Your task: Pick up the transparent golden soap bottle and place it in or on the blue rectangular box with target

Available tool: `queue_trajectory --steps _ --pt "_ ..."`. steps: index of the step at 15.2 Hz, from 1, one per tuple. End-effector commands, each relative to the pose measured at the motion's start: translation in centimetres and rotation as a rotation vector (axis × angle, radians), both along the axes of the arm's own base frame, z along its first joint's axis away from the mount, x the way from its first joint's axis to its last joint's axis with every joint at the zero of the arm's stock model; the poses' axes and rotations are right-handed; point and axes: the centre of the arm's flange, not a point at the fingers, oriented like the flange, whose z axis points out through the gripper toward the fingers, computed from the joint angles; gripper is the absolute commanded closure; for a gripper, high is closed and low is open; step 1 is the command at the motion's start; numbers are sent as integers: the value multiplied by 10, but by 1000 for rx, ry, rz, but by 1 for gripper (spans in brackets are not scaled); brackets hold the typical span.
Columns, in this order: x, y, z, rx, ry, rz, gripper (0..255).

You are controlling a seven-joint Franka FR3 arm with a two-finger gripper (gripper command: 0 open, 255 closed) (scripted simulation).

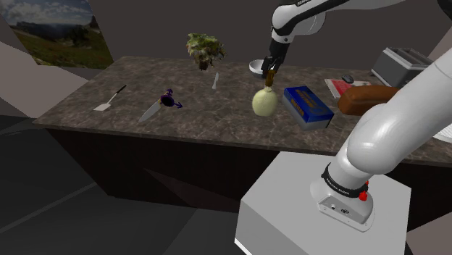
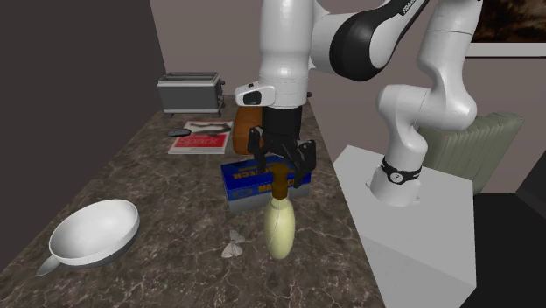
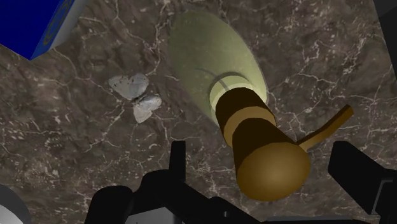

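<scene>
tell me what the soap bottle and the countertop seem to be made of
Soap bottle: smooth pale yellow-green body, faintly see-through, so plastic or glass; brown pump top looks like glossy plastic. Countertop: dark brown stone, perhaps polished marble or granite, going by the white veins.

White arm [image 2: 289, 52] of glossy rounded links with dark joints; all-black two-finger tool [image 2: 282, 171]; pale grey box stand [image 1: 290, 210]; black base ring.

Lettering on blue box [image 2: 252, 178], red magazine [image 2: 203, 138], arm link [image 2: 404, 10]: partly legible, the magazine's looks like "Spark".
</scene>
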Motion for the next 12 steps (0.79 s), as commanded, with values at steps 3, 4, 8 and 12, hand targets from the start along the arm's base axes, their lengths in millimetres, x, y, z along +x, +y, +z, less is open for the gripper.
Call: queue_trajectory --steps 3,4,8,12 --pt "0 0 0 0 0 0 255" --pt "0 0 0 0 0 0 255" --pt "0 0 0 0 0 0 255" --pt "0 0 5 0 0 0 255"
